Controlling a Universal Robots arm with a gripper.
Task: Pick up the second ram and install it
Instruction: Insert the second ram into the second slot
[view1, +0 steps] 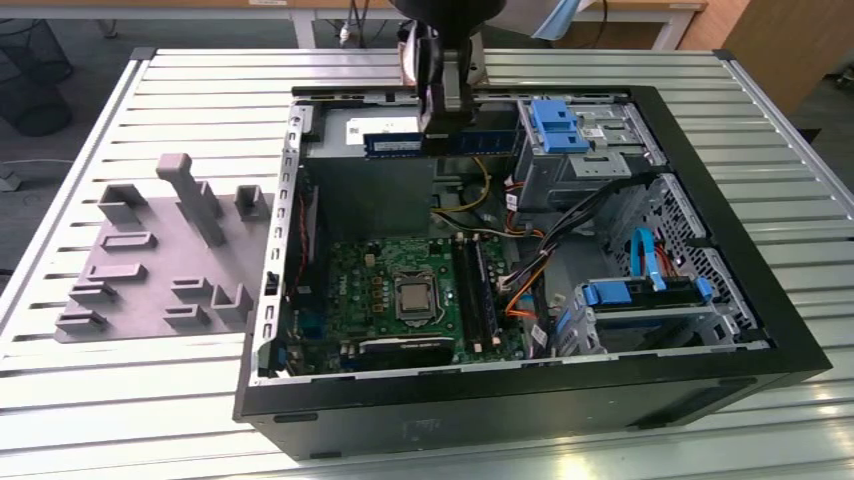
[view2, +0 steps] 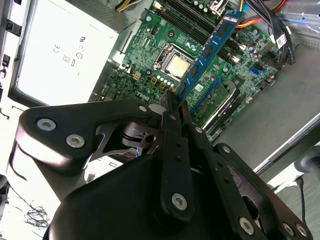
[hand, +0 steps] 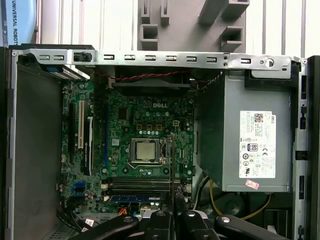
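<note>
**Item 1. Gripper** (view2: 171, 106): black linkage fingers (view2: 176, 150) pressed together, pinching the second ram near its middle. It stands at the upper centre of the exterior view (view1: 447, 118), above the far side of the case.

**Item 2. Second ram** (view2: 210, 47): a long, narrow circuit stick with a blue-green face and a row of small black chips. It is held near its middle, with both ends reaching out free of the fingers. In the exterior view it lies level (view1: 394, 146), raised above the case and touching nothing else. In the first wrist view it shows edge-on as a thin dark line (hand: 172, 165).

**Item 3. Memory slots** (view1: 474, 290): long black channels on the motherboard (view1: 367, 285), just beside the processor socket (view1: 416, 298) and well apart from the held stick. There is open air above them.

**Item 4. Bounds of the bay**
- The grey power supply (hand: 250, 140) closes one side.
- The cable bundle (view1: 534, 265) and the drive cage with blue caddies (view1: 554, 125) crowd the exterior view's right.
- The black case (view1: 534, 395) has a raised rim all round, and its top face is open.

**Item 5. Surroundings**
- The ribbed metal table (view1: 160, 410) carries the case.
- The grey fixture blocks (view1: 147, 260) sit on the exterior view's left, apart from the case wall.
</note>
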